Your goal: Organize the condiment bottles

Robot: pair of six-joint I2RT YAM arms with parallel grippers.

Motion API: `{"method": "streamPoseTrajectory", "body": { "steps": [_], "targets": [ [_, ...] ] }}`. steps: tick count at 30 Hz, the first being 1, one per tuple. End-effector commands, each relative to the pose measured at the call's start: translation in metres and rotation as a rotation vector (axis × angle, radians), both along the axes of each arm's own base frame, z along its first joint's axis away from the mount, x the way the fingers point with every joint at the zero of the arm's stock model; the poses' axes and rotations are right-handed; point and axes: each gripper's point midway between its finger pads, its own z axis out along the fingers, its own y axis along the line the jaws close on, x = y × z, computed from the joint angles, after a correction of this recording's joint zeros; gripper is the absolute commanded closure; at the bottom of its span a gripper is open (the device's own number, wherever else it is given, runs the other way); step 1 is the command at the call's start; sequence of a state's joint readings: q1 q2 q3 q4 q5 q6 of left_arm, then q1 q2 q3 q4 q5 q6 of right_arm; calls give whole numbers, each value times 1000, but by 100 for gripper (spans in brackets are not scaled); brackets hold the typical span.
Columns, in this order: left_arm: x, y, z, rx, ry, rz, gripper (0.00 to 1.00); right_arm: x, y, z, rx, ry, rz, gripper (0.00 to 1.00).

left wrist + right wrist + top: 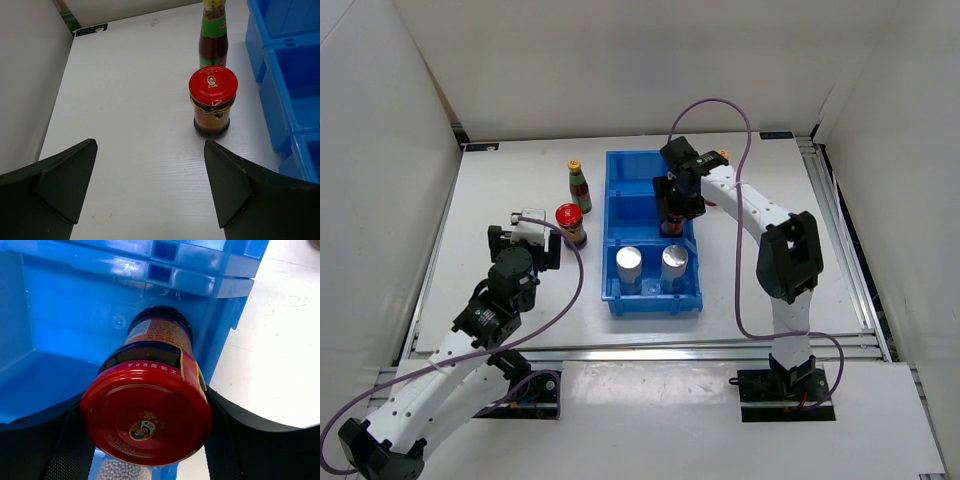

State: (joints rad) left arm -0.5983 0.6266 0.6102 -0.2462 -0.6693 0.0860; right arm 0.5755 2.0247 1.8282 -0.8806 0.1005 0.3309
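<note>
The surface (520,190) is white and matt, and the left wrist view shows fine lines in it. 3 plain white walls close it in: a back wall (640,60), a left wall (370,180) and a right wall (910,180). A silver metal rail (650,352) runs along the near edge, and a second rail (840,250) along the right side. A small black tag (480,147) sits at the far left corner, another black tag (777,134) at the far right. In front of the near rail lies a lower white board (650,420). The light is even and soft, and the shadows are faint
</note>
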Motion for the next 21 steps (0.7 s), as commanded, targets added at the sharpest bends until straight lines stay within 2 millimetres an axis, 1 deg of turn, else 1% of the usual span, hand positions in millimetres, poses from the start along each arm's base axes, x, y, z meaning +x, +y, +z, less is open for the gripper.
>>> {"method": "streamPoseTrajectory", "body": {
  "steps": [1, 3, 6, 7, 8, 10, 11, 12, 13, 14, 15, 16, 17, 18, 19, 21],
  "targets": [
    [0, 1, 3, -20, -20, 7, 1, 20, 16, 35, 90, -114, 9, 61],
    [0, 1, 3, -20, -20, 7, 1, 20, 16, 35, 90, -114, 9, 39],
    [0, 1, 3, -20, -20, 7, 1, 20, 16, 35, 86, -116, 17, 29],
    [0, 1, 3, -20, -20, 7, 1, 19, 13, 34, 74, -113, 12, 22],
    [0, 0, 3, -29, -21, 8, 1, 19, 13, 39, 80, -122, 12, 18],
    [0, 0, 3, -29, -21, 8, 1, 20, 10, 50, 84, -147, -4, 6],
    [1, 0, 1, -24, -13, 8, 1, 20, 8, 58, 84, -168, -11, 2],
    [1, 0, 1, -24, -13, 8, 1, 20, 8, 67, 93, -181, -11, 0],
    [1, 0, 1, -24, -13, 8, 1, 21, 8, 82, 108, -215, -3, 0],
    [2, -1, -1, -19, -6, 9, 1, 20, 7, 89, 113, -223, -3, 0],
    [2, -1, -1, -19, -6, 9, 1, 22, 4, 102, 108, -256, -3, 0],
    [3, -1, -3, -14, 2, 9, 1, 20, 1, 115, 111, -277, -9, 0],
    [3, -1, -3, -14, 2, 9, 1, 18, -3, 120, 106, -286, -15, 0],
    [3, -2, -7, -2, 19, 9, 1, 15, -8, 128, 97, -303, -14, 0],
    [4, -2, -10, 3, 27, 9, 1, 11, -14, 149, 114, -350, -24, 0],
    [5, -3, -12, 0, 34, 11, 1, 5, -28, 165, 89, -399, -38, 0]
  ]
}}
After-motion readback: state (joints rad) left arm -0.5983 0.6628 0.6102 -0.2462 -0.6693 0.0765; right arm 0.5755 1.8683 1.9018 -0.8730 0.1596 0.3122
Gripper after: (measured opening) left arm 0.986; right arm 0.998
